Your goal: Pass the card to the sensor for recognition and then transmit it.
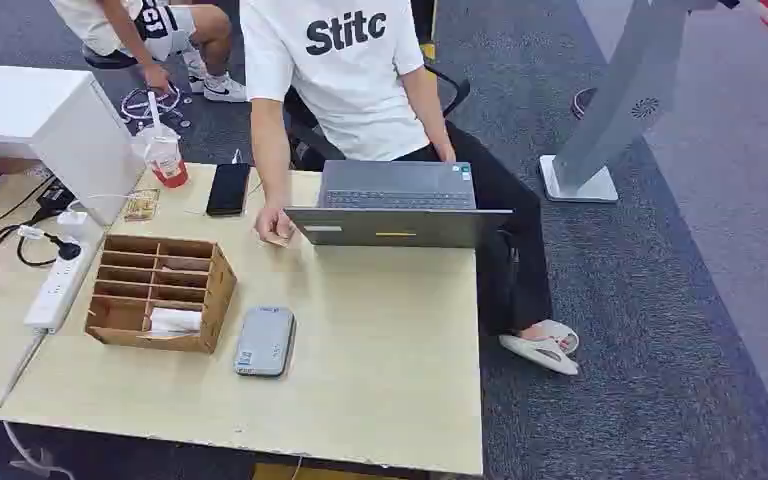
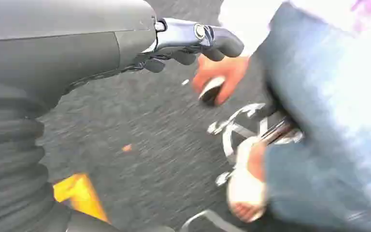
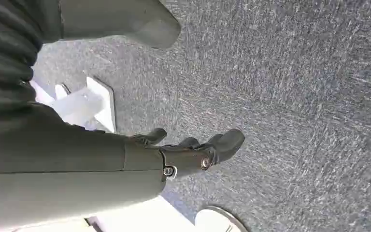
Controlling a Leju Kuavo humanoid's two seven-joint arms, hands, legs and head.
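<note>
Nearest the head camera lies the pale wooden table (image 1: 380, 380), and on it the grey sensor pad (image 1: 265, 341) serves as the landmark: just beside it stands the wooden slotted organizer (image 1: 160, 290), and a white tissue-like wad lies in the organizer's front slot, the compartment closest to the table's near edge. Well beyond the sensor pad a laptop (image 1: 400, 205) sits open, with a person in a white shirt (image 1: 345, 70) sitting behind it, one hand (image 1: 274, 226) resting on the table near the laptop's corner. A black phone (image 1: 228, 188) and a drink cup (image 1: 167, 158) lie farther from the pad, past the organizer. Neither robot hand is over the table. The left hand (image 2: 193, 43) hangs above grey carpet, fingers open with nothing between them; the right hand (image 3: 193, 150) likewise hangs over carpet, fingers open and holding nothing. Judging from this, the task has not begun: the card is still in the person's hand. The next move calls for raising an arm to the person's hand and pinching the card's exposed edge before carrying it over to the sensor pad.
</note>
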